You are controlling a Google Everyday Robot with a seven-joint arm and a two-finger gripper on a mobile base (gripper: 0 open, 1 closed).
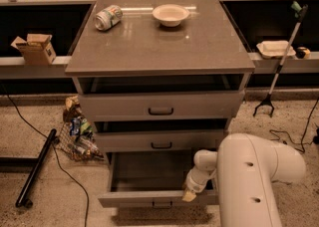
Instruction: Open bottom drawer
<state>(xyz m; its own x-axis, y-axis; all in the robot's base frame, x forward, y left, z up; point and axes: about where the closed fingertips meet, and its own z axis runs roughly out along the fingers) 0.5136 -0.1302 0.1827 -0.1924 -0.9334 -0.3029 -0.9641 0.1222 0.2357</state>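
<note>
Grey bottom drawer (134, 199): standing well out, interior exposed. Pincer (190, 196) at front rim, right end; grasp cannot be told. Task judged near complete.

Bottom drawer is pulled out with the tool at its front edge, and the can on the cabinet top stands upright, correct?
Not quite. The camera view shows the can lying on its side on the cabinet top. The rest holds: the bottom drawer is pulled out, with the tool at its front edge.

Hand (189, 195) at bottom drawer (128, 200) front, right of handle (162, 204)
</note>
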